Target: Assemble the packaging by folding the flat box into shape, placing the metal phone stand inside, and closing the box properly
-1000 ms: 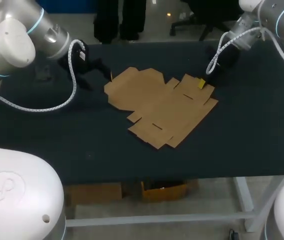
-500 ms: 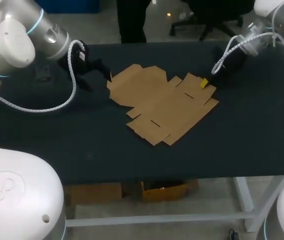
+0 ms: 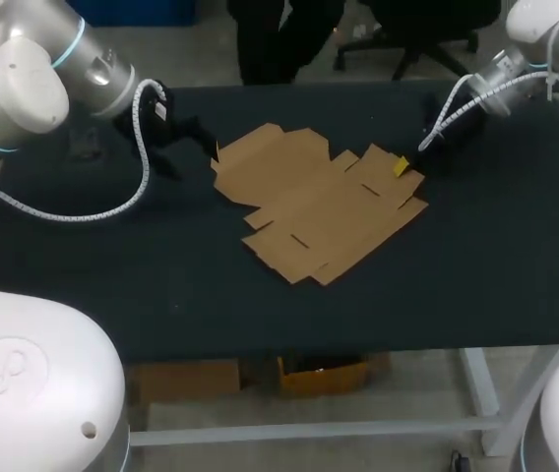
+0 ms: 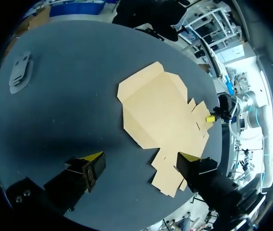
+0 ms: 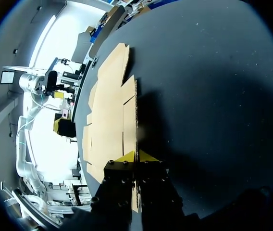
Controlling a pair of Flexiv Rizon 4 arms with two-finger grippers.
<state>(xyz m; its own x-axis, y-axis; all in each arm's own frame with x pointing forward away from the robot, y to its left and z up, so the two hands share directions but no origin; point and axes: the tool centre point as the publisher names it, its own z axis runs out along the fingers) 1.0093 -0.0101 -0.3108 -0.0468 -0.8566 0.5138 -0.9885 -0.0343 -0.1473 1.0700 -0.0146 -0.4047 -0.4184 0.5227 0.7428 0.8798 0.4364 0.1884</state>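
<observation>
The flat brown cardboard box [image 3: 319,208] lies unfolded in the middle of the black table. My right gripper [image 3: 401,165] is at its far right edge, shut on a flap. In the right wrist view the yellow tips [image 5: 136,156] pinch the thin edge of the cardboard [image 5: 108,106]. My left gripper [image 3: 189,147] stands open just off the box's far left corner, touching nothing. From the left wrist, its fingers [image 4: 89,162] are spread wide, with the box [image 4: 158,108] ahead of them. The grey metal phone stand [image 4: 21,72] lies on the table off to the side, away from the box.
Bare black table [image 3: 476,275] surrounds the box on every side, with wide room along the near edge and at the right. The left arm's white coiled cable [image 3: 112,202] hangs over the table's left part.
My right arm has drawn back a little to the right with the flap pinched. The box has turned slightly, its near corner sliding left and farther in. The left arm has kept still.
</observation>
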